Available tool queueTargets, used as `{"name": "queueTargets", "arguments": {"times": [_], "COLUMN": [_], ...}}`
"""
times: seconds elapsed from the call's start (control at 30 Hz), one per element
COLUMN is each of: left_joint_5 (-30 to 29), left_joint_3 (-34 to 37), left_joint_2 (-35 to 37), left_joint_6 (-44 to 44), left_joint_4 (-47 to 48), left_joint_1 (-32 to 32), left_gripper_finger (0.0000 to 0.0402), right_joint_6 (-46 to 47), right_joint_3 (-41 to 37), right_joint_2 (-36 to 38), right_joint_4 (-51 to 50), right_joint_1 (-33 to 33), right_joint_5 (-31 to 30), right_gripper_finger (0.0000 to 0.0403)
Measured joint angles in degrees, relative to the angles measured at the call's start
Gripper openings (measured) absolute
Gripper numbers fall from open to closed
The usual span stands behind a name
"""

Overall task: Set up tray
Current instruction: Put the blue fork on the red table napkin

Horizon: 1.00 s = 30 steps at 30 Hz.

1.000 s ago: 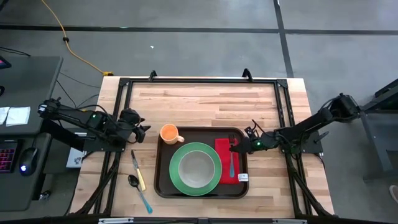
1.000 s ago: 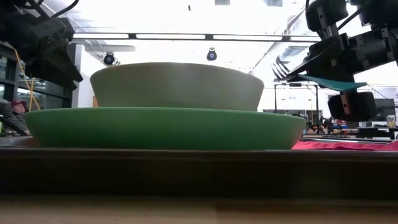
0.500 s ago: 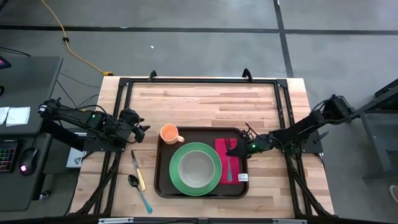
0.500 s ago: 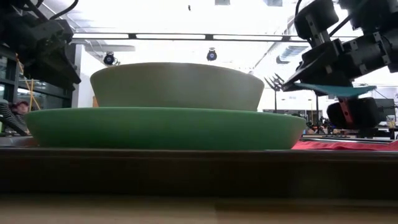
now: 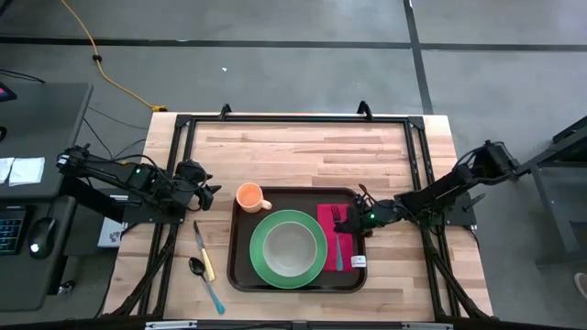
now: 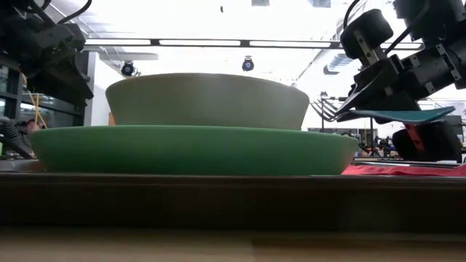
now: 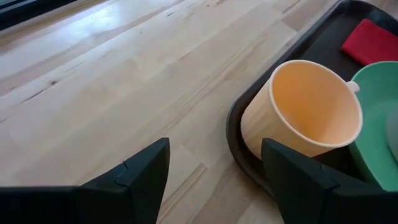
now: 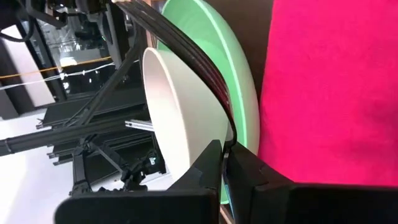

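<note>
Lowered right end effector (image 5: 359, 217) holds fork (image 5: 338, 231) over tray (image 5: 240, 275).

The tray (image 5: 238, 275) is dark brown; the plate (image 5: 261, 264) on it is green, the bowl (image 5: 290, 246) pale grey-white; the napkin (image 5: 330, 220) is red; the cup (image 5: 249, 195) is orange; the fork (image 5: 340, 240) has a teal handle; the table (image 5: 303, 151) is light striped wood; both arms are black.

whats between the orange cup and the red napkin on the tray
In the high view, the green plate with its bowl fills most of the stretch between the orange cup and red napkin.
</note>
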<state>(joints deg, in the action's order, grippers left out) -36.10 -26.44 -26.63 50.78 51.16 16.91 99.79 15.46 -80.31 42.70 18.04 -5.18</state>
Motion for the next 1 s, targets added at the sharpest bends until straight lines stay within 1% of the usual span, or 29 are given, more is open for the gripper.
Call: {"name": "queueTargets", "arguments": {"times": [0.37, 0.5, 0.77, 1.0], "left_joint_5": [0.2, 0.2, 0.1, 1.1], "left_joint_3": [0.0, 0.0, 0.0, 0.0], "left_joint_2": [0.0, 0.0, 0.0, 0.0], "left_joint_6": [-0.4, -1.1, -1.1, -1.5], "left_joint_4": [-0.1, -0.5, -0.5, -0.5], "left_joint_1": [0.0, 0.0, 0.0, 0.0], "left_gripper_finger": [0.0284, 0.0281, 0.0284, 0.028], "right_joint_6": [4.5, 4.8, 5.0, 5.9], "right_joint_3": [0.0, 0.1, 3.4, 3.7], "right_joint_2": [0.0, 0.0, 0.0, 0.0], "right_joint_4": [-0.4, -0.9, -7.8, -8.2], "right_joint_1": [0.0, -0.8, -3.0, -3.6], "right_joint_5": [2.7, 3.3, 7.1, 6.9], "right_gripper_finger": [0.0, 0.0, 0.0, 0.0001]}}
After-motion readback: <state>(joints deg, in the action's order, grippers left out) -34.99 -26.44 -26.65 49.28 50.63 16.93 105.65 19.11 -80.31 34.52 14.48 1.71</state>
